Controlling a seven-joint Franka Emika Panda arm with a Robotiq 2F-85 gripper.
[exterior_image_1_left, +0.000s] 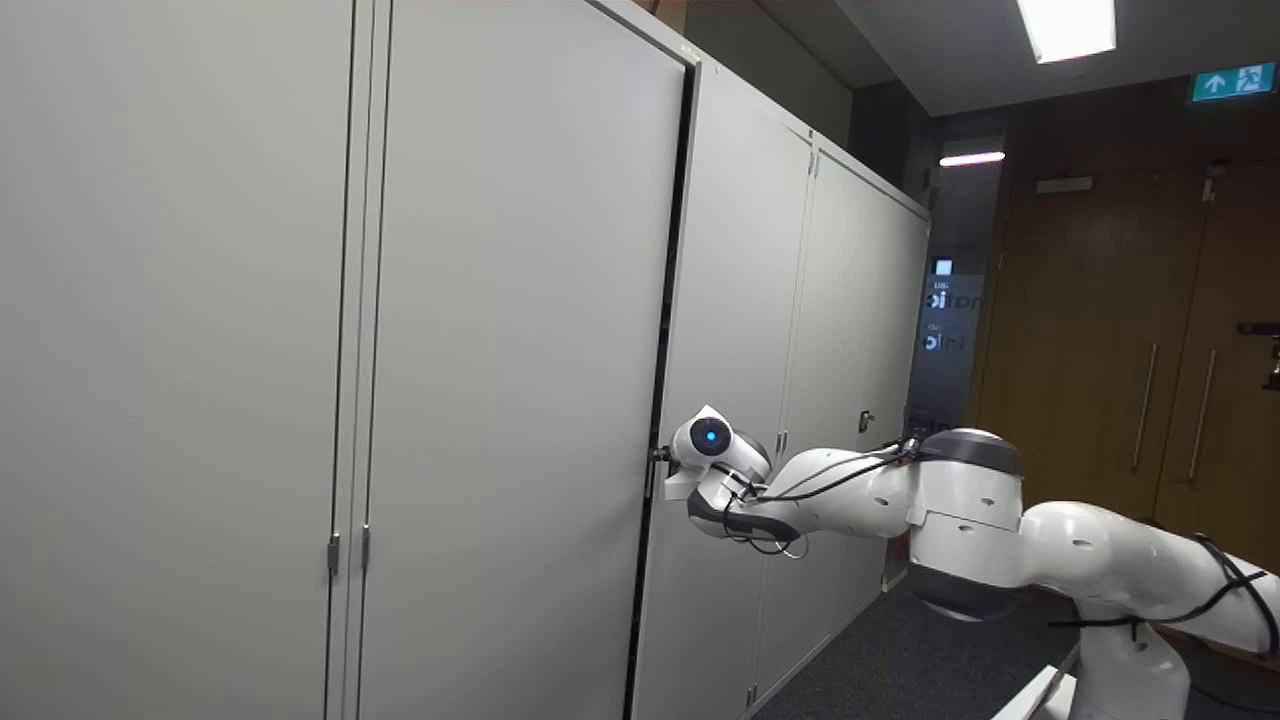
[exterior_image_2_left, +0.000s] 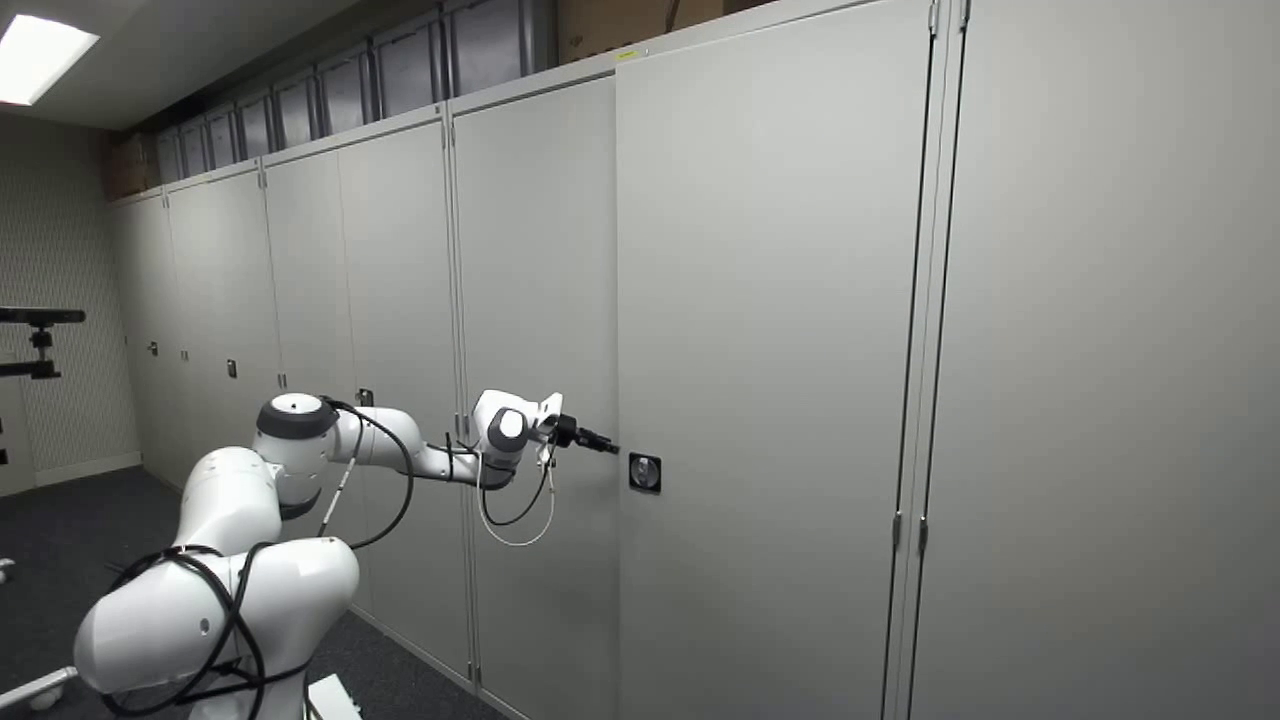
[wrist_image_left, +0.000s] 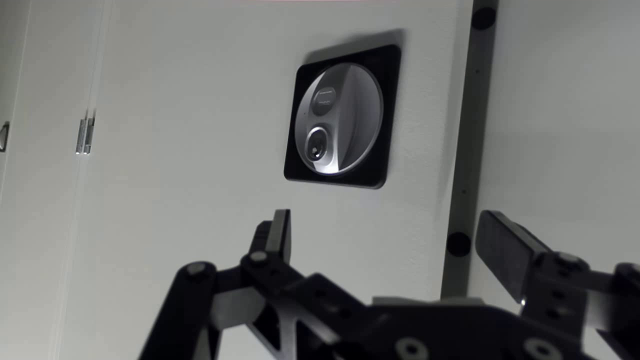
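My gripper (wrist_image_left: 385, 232) is open and empty in the wrist view. Its fingers straddle the free edge of a grey cabinet door (wrist_image_left: 200, 150). One finger is over this door; the other is beside a dark strip (wrist_image_left: 465, 150) along the edge, before the neighbouring door (wrist_image_left: 565, 125). A round silver handle with a lock, on a black square plate (wrist_image_left: 295, 172), is on the first door. In an exterior view the gripper (exterior_image_2_left: 612, 447) points at the door edge near the handle (exterior_image_2_left: 645, 472). In an exterior view the gripper (exterior_image_1_left: 660, 454) is at the dark gap; the handle is hidden there. Contact cannot be told.
More grey cabinets (exterior_image_2_left: 300, 280) run along the wall, with hinges and handles. Bins (exterior_image_2_left: 405, 65) stand on top. A wooden double door (exterior_image_1_left: 1090, 330) is at the back. Cables (exterior_image_1_left: 830, 485) hang along the arm. A camera on a stand (exterior_image_2_left: 40, 318) is at the side.
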